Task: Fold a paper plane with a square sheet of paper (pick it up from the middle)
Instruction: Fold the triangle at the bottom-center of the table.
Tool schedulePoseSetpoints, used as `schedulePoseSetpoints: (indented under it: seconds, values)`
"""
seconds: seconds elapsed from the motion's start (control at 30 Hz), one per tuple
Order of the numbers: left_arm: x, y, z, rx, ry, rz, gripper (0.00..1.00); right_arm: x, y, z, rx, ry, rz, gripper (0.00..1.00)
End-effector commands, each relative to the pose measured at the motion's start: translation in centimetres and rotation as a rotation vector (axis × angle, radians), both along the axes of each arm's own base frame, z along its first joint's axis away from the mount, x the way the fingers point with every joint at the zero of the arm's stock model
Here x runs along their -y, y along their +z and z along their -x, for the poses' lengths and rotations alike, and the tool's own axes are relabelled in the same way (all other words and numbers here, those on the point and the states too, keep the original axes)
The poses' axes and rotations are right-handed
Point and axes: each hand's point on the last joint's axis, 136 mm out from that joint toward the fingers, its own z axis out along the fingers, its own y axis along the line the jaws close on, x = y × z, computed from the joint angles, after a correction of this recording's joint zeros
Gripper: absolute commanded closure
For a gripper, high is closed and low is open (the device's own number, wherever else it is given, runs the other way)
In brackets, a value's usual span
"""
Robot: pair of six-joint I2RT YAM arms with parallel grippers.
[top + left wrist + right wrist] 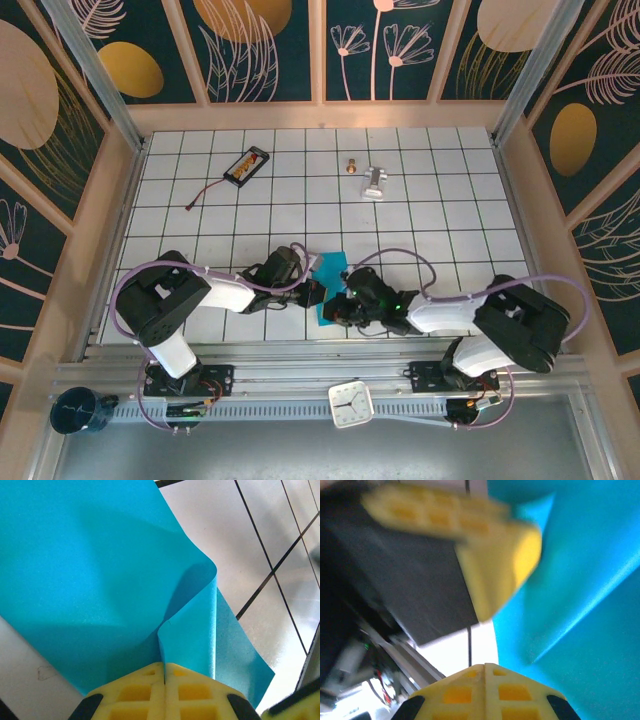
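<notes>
The teal-blue square sheet of paper (331,270) lies near the table's front edge between both grippers, partly covered by them. In the left wrist view the sheet (100,580) curls up into a loose fold, and a flap of it runs down into the seam of my left gripper (164,667), which is shut on it. My left gripper (316,293) sits at the sheet's left edge. My right gripper (343,308) is at its lower right. Its jaws (484,666) are shut, with the paper (580,580) just to their right. A paper plane shape is out of view.
A black battery pack (246,165) with a wire lies at the back left. A silver metal piece (374,183) and a small brass part (352,165) lie at the back middle. A white clock (351,403) rests on the front rail.
</notes>
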Motion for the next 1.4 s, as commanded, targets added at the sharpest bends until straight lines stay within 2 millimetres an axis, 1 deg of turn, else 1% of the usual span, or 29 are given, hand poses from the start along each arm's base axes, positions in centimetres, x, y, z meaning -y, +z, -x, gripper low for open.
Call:
schedulePoseSetpoints:
  seconds: [0.0, 0.07, 0.13, 0.2, 0.33, 0.43, 0.53, 0.77, 0.9, 0.97, 1.07, 1.23, 1.3, 1.37]
  values:
    - [-4.8, -6.5, 0.9, -0.072, 0.071, -0.271, 1.00, 1.8, 0.5, -1.9, 0.036, -0.054, 0.001, 1.00]
    - [-4.7, -6.5, 0.8, -0.072, 0.073, -0.271, 1.00, 2.5, 0.6, -3.1, 0.041, -0.091, 0.003, 1.00]
    - [-4.7, -6.5, 0.8, -0.071, 0.073, -0.271, 1.00, 2.7, 0.7, -4.1, 0.051, -0.109, 0.010, 1.00]
    - [-4.7, -6.5, 0.9, -0.073, 0.071, -0.269, 1.00, 2.6, 0.7, -4.9, 0.057, -0.110, 0.024, 1.00]
    - [-4.7, -6.5, 0.8, -0.073, 0.072, -0.268, 1.00, 2.1, 0.1, -5.6, 0.048, -0.106, 0.041, 1.00]
    - [-4.7, -6.5, 0.9, -0.074, 0.072, -0.270, 1.00, 1.7, -0.5, -5.8, 0.038, -0.094, 0.043, 1.00]
    - [-4.8, -6.5, 0.9, -0.072, 0.073, -0.270, 1.00, 1.7, -1.4, -5.8, 0.023, -0.088, 0.067, 1.00]
    - [-5.0, -6.6, 1.0, -0.071, 0.074, -0.276, 1.00, 4.2, -4.5, -4.5, -0.045, -0.098, 0.164, 1.00]
    - [-5.1, -6.7, 1.0, -0.074, 0.074, -0.280, 1.00, 5.1, -5.3, -4.1, -0.063, -0.101, 0.184, 1.00]
    - [-5.1, -6.7, 1.1, -0.073, 0.072, -0.281, 1.00, 5.3, -5.1, -4.3, -0.062, -0.103, 0.184, 1.00]
    - [-5.1, -6.8, 1.1, -0.072, 0.069, -0.285, 1.00, 5.2, -4.0, -4.9, -0.038, -0.100, 0.163, 1.00]
    - [-5.1, -6.7, 1.0, -0.071, 0.069, -0.284, 1.00, 4.0, -1.1, -5.8, 0.025, -0.076, 0.094, 1.00]
    - [-5.1, -6.8, 1.1, -0.072, 0.069, -0.285, 1.00, 3.5, -0.4, -5.8, 0.035, -0.066, 0.066, 1.00]
    - [-5.1, -6.8, 1.1, -0.073, 0.069, -0.284, 1.00, 2.9, -0.2, -5.8, 0.040, -0.052, 0.054, 1.00]
